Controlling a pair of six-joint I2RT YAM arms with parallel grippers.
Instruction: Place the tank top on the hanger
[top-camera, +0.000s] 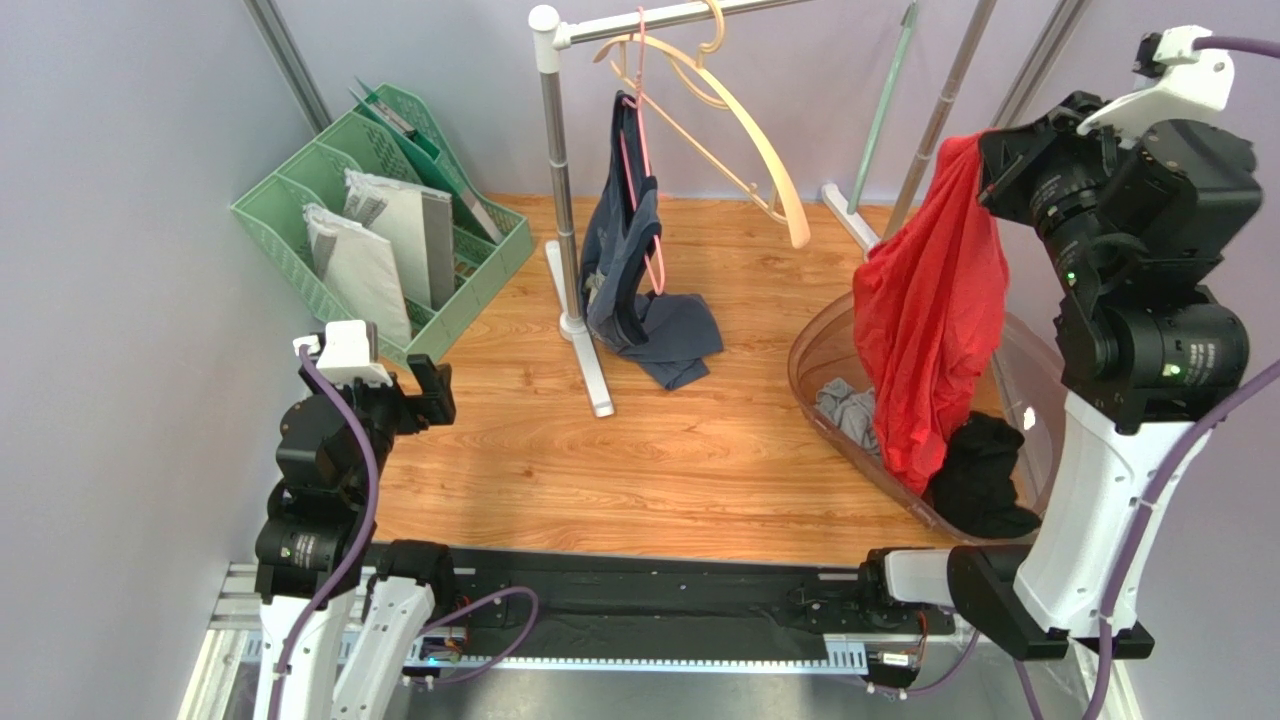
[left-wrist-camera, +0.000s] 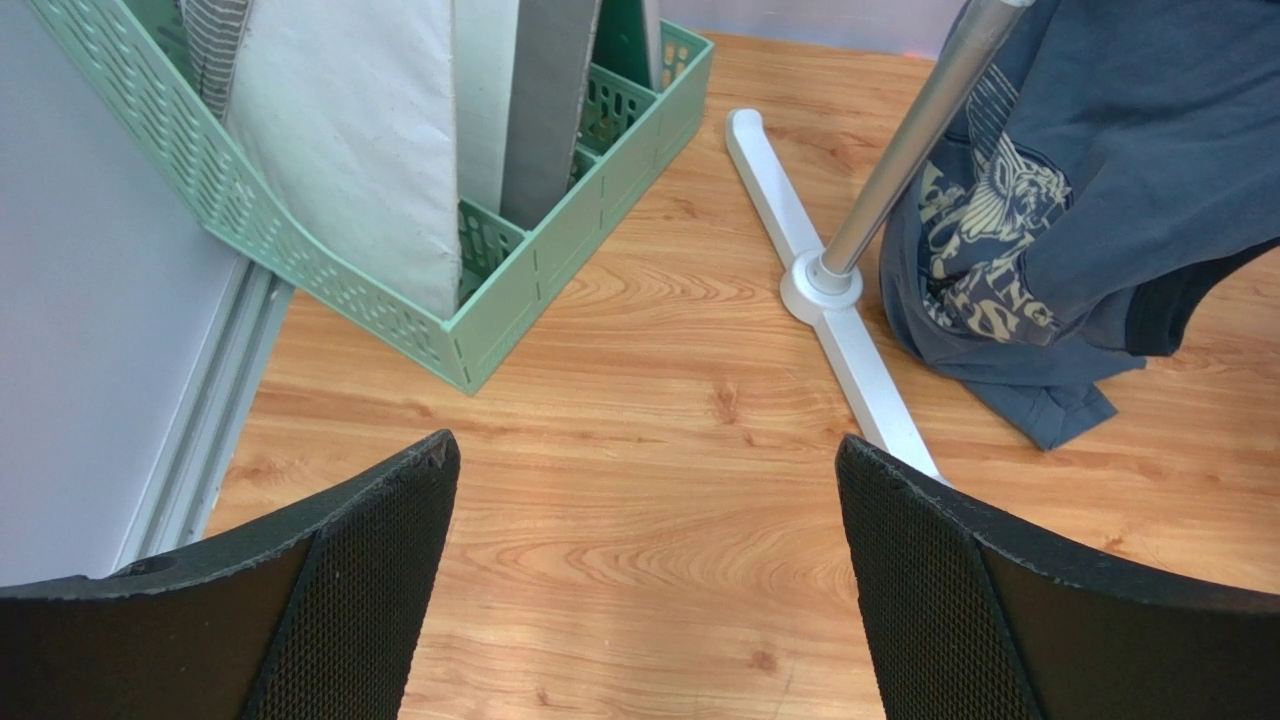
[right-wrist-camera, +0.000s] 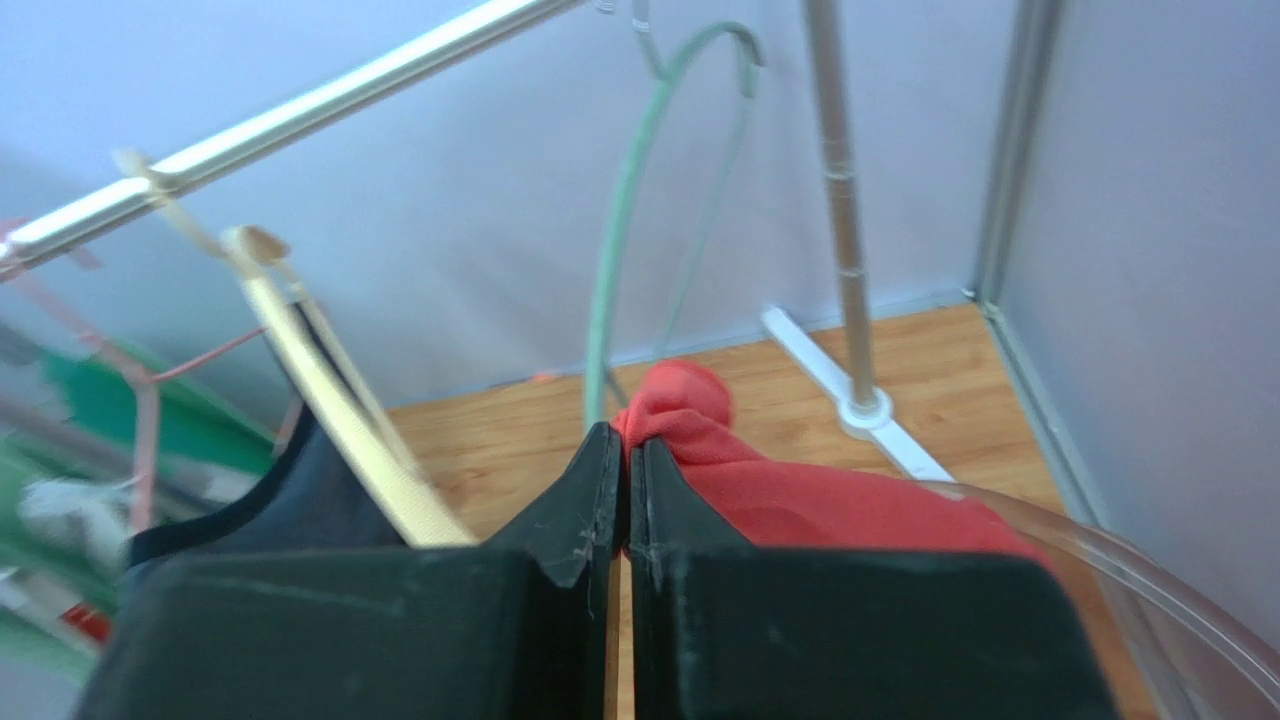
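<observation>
Pinching thin red fabric tank top in clenched right gripper above translucent basket rim; hovering released left gripper over open wooden tabletop.

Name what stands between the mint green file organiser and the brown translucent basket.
Top view: the garment rail's silver post on its white foot, and a dark navy top hanging there.

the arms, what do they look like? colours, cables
Both the left arm and right arm have white links between black cylindrical joint housings, with a purple cable looping along each and a white camera bracket at the wrist. The fingers are black, with a fine mesh-textured inner face.
</observation>
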